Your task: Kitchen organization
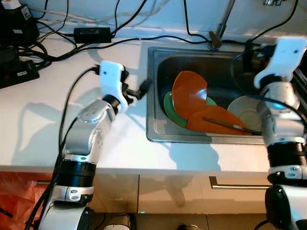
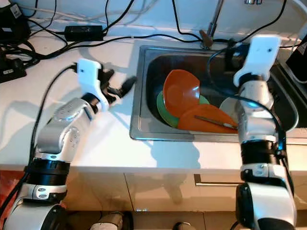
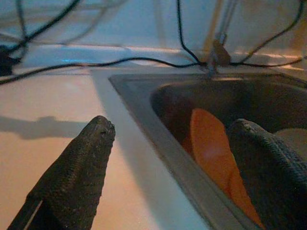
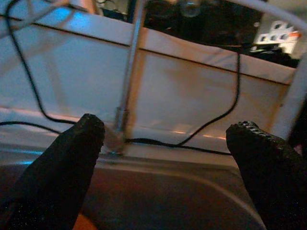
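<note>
Sink (image 1: 158,136): holds two orange plates (image 1: 189,91), a green plate (image 1: 169,108), a white bowl (image 1: 247,114), one utensil (image 1: 225,123) lying across.
Left gripper (image 1: 136,91): fingers spread, above the counter just beside the sink's left rim.
Right gripper (image 4: 163,143): fingers spread, over the sink's right end, facing the faucet (image 1: 221,24).
Risk: leaning plates may slide when gripped; trailing cables (image 1: 120,40) could snag an arm.

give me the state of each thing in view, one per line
left gripper: jaws open, empty, over the sink's left rim
right gripper: jaws open, empty, above the sink
sink: holds dishes
orange plates: stacked, tilted
green plate: under the orange ones
white bowl: upright
</note>
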Motion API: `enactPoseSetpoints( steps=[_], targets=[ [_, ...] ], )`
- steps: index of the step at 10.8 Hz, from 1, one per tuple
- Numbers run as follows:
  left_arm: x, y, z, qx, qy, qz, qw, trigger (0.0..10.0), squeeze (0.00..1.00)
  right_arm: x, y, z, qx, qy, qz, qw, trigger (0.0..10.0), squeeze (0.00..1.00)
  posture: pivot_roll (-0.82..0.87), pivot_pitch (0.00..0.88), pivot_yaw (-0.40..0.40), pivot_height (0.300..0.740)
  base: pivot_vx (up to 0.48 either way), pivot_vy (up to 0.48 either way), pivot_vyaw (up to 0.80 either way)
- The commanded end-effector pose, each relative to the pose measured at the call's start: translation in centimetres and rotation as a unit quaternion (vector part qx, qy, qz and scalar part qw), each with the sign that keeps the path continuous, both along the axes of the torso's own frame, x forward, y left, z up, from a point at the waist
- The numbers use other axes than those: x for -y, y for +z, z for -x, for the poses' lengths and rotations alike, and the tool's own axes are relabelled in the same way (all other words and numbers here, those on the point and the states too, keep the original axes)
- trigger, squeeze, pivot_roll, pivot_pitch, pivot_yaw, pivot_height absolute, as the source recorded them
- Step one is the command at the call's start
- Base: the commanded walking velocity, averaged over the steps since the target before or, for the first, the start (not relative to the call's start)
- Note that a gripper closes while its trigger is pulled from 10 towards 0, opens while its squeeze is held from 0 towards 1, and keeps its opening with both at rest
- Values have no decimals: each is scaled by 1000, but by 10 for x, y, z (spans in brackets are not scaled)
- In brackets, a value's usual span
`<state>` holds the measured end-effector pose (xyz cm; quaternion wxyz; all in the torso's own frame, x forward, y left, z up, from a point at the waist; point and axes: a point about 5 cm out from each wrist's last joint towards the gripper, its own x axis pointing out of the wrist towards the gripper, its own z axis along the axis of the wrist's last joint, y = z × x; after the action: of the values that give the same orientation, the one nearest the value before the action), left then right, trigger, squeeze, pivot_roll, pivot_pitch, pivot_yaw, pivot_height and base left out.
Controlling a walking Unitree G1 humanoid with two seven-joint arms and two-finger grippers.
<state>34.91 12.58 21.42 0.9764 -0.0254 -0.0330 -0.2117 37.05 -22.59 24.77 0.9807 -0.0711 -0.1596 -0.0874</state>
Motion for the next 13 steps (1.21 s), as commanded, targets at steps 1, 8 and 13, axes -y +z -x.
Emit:
enactPoseSetpoints(
  steps=[1,8,13],
  targets=[
    [2,5,2,17,10,-4,1000,10000,0,-6,-3,2,-8,13,-2,1000,10000,1000,123,47,-36,740,0,0,0],
    [3,-5,10,4,24,-14,1000,10000,0,-38,-10,9,-30,74,-24,997,10000,0,126,47,-38,740,-35,0,0],
    [3,-2,8,8,28,-16,999,10000,0,-39,-10,9,-35,73,-25,996,10000,0,128,42,-39,740,-301,0,0]
  ],
)
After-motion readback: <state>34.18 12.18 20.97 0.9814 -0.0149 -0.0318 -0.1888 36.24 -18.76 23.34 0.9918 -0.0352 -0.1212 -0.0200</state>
